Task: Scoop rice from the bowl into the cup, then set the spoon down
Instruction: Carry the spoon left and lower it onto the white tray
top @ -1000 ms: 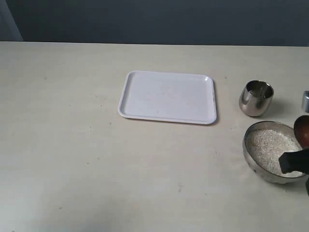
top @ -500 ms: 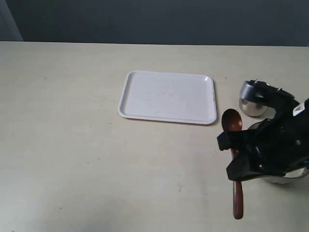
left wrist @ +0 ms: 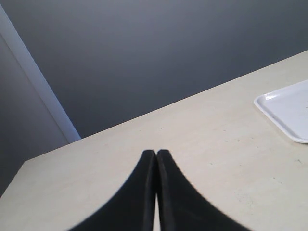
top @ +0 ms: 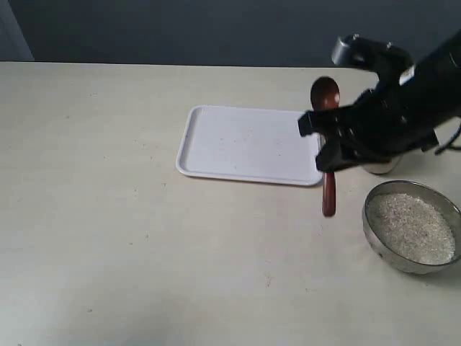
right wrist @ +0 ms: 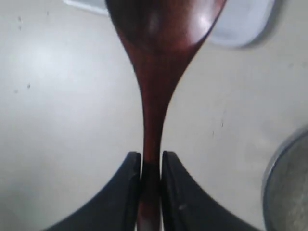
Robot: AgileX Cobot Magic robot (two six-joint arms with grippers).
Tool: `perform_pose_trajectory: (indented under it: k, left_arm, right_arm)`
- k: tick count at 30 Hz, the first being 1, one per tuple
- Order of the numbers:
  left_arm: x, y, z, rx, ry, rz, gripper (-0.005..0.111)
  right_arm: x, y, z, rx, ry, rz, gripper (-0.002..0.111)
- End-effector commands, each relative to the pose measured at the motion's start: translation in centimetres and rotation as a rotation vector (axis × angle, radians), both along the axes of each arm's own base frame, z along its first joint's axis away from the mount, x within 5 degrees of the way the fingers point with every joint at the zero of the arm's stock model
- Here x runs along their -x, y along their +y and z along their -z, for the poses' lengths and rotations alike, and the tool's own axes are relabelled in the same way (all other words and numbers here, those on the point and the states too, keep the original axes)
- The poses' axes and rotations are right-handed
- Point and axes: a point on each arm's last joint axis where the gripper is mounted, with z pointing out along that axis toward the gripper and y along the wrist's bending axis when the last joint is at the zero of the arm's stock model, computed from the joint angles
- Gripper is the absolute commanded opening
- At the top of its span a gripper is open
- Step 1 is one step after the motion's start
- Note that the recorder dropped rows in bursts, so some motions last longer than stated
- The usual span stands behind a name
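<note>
Spoon (top: 325,94), gripped by right hand (right wrist: 150,161), has lifted away from bowl (top: 375,232) to the tray (top: 245,144) edge; likely set-down next. Left hand (left wrist: 156,159) closed, empty.

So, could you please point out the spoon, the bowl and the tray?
spoon (top: 325,94): exterior view, on its oval scoop end.
bowl (top: 380,251): exterior view, on the outer steel wall.
tray (top: 245,144): exterior view, on its bare middle.
</note>
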Motion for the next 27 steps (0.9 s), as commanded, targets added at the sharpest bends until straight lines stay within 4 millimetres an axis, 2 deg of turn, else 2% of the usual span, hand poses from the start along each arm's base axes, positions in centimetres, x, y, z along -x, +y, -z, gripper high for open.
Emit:
perform_pose_trajectory:
  k: [1, 7, 12, 17, 22, 27]
  left_arm:
    - [0.1, 0.0, -0.2, 0.012, -0.015, 0.004, 0.000]
    - [0.1, 0.0, -0.2, 0.012, -0.015, 0.004, 0.000]
    - [0.1, 0.0, -0.2, 0.012, -0.015, 0.004, 0.000]
    - [0.1, 0.0, -0.2, 0.012, -0.015, 0.004, 0.000]
    - [0.1, 0.0, -0.2, 0.012, -0.015, 0.004, 0.000]
    - [0.1, 0.0, -0.2, 0.012, -0.015, 0.004, 0.000]
  right_arm:
    - [-4.9, 2.1, -0.4, 0.045, -0.019, -0.019, -0.001]
    - [-10.7, 4.8, 0.6, 0.112, -0.015, -0.060, -0.001]
    - [-13.8, 6.5, 3.0, 0.149, 0.043, -0.086, -0.001]
    - [-15.7, 7.5, 5.8, 0.175, 0.123, -0.082, -0.001]
    - [-16.4, 7.9, 8.6, 0.195, 0.167, -0.079, -0.001]
    - [-17.0, 8.2, 10.0, 0.192, 0.148, -0.067, -0.001]
